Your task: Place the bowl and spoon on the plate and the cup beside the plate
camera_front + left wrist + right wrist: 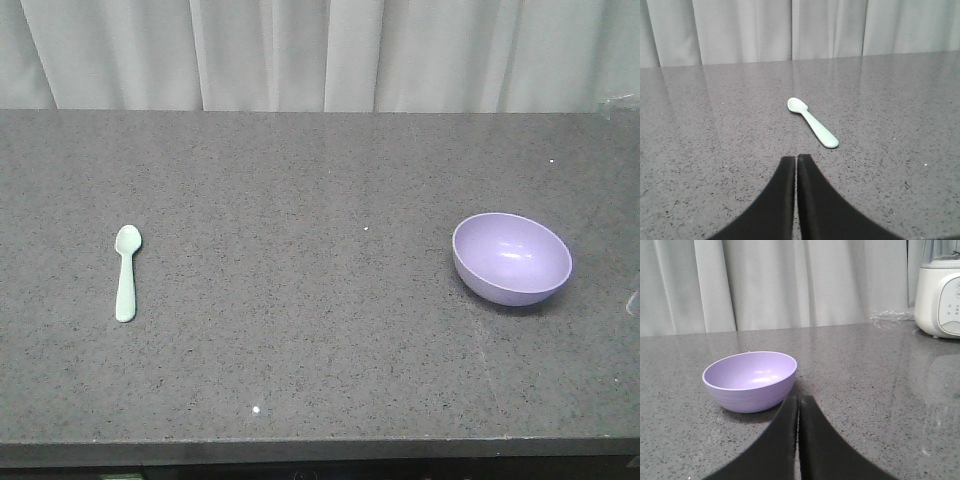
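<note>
The left claw (796, 159) is seen pressed together, with nothing held. Ahead of it the spoon (812, 122) is laid flat on the desk (715, 140), its head turned away from the claw. The right claw (799, 400) is likewise pressed together and empty. The bowl (750, 380) is set on the desk close to its tips.

Soft even light, pale glare on the counter (715, 100), faint shadow under the bowl (752, 380).

White appliance (939, 295) cropped right, left pincer (796, 158) cropped below
</note>
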Controlling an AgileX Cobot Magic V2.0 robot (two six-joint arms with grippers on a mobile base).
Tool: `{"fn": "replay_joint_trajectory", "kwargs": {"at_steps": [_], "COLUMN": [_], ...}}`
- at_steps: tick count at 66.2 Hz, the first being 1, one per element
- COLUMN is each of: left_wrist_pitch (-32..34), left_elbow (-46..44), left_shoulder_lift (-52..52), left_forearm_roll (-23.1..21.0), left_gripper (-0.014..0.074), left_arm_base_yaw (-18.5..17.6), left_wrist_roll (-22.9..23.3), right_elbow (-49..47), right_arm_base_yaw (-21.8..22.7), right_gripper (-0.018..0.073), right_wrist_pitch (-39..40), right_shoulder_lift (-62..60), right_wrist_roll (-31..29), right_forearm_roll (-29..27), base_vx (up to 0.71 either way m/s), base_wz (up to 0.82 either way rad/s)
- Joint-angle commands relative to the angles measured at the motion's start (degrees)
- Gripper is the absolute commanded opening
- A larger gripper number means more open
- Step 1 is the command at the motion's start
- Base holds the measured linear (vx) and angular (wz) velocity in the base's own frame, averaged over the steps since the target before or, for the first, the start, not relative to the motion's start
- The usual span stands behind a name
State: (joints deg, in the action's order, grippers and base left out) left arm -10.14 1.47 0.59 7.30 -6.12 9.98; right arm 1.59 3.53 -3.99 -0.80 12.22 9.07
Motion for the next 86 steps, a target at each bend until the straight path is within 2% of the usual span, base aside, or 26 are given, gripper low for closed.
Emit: {"fn": "replay_joint_trajectory", "kwargs": {"at_steps": [1, 86], "left_wrist_pitch": [3.91, 3.91], "left_elbow": [-0.44, -0.44], "left_shoulder_lift": [-0.44, -0.44], "left_forearm_roll": [-0.06, -0.06], "left_gripper": [-0.0006, -0.0006], "left_arm_base_yaw": [0.14, 0.14], "left_wrist_roll": [0.72, 0.72], "right_elbow": [0.24, 0.24], "right_arm_base_yaw": [0.29, 0.29], "right_gripper": [-0.0003, -0.0003], "right_wrist_pitch": [4.34, 4.34], "right_shoulder_lift": [-0.39, -0.39], "right_wrist_roll": [-0.17, -0.17], "right_forearm_roll": [0.20, 0.20], "base_vx": [0.00, 0.00], "base_wz": [0.00, 0.00]}}
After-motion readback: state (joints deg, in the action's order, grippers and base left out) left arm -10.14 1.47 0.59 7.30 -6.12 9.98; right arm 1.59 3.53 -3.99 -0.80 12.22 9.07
